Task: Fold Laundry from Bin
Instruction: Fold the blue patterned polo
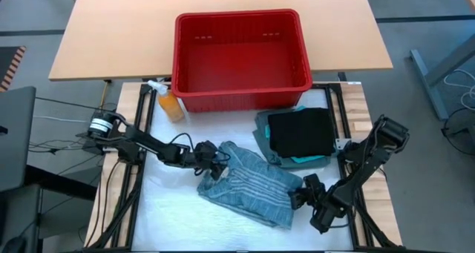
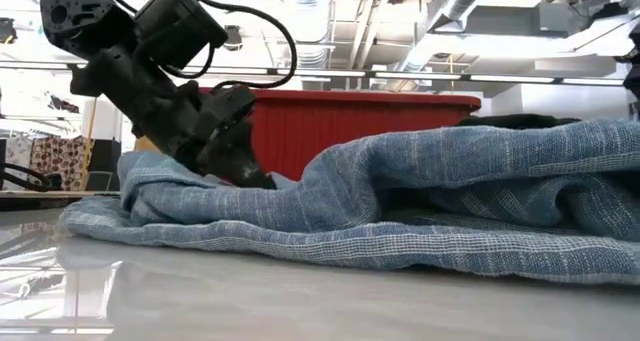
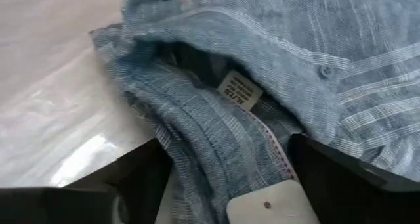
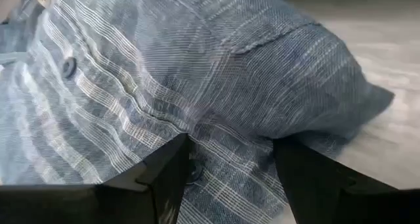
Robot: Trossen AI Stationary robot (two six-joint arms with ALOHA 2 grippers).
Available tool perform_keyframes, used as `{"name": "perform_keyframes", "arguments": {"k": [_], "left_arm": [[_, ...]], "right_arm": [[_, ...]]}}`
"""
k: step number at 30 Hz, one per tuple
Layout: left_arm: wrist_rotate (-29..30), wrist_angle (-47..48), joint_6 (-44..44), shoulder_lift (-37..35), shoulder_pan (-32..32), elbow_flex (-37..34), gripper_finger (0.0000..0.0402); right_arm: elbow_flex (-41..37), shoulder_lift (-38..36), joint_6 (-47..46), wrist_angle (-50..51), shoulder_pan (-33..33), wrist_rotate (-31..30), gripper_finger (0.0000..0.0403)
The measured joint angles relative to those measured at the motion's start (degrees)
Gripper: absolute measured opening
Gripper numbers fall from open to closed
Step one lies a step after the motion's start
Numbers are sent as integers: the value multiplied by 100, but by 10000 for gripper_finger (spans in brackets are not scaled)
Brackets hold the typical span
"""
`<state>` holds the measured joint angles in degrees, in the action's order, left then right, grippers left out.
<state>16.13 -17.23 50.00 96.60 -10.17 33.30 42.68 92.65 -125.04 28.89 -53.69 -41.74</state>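
Both grippers, left (image 1: 210,162) and right (image 1: 295,196), straddle the blue shirt's (image 1: 249,180) edges on the worktop (image 1: 167,208), jaws spread wide.

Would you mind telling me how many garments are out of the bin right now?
4, perhaps more hidden: blue-grey shirt crumpled mid-table; black garment stacked on turquoise garment and grey-green garment at right; the bin looks empty.

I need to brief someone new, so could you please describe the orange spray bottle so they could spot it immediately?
Find the big red bin at the table's middle. At its front corner on the left arm's side stands the orange spray bottle with a white trigger top, the only rigid orange thing beside the soft clothes.
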Motion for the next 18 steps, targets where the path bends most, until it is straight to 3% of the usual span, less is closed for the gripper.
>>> {"name": "perform_keyframes", "arguments": {"k": [5, 11, 13, 18], "left_arm": [[-157, 35, -118, 10, 34, -1, 216], [-340, -164, -307, 182, -11, -4, 31], [-512, -293, -368, 189, -35, 2, 17], [-969, -658, -579, 30, -42, -9, 9]], "right_arm": [[14, 519, 110, -575, 174, -251, 210], [31, 956, 766, -1327, 357, -535, 62], [86, 930, 990, -1283, 389, -626, 25], [356, 386, 1884, -698, 595, -616, 27]]}}
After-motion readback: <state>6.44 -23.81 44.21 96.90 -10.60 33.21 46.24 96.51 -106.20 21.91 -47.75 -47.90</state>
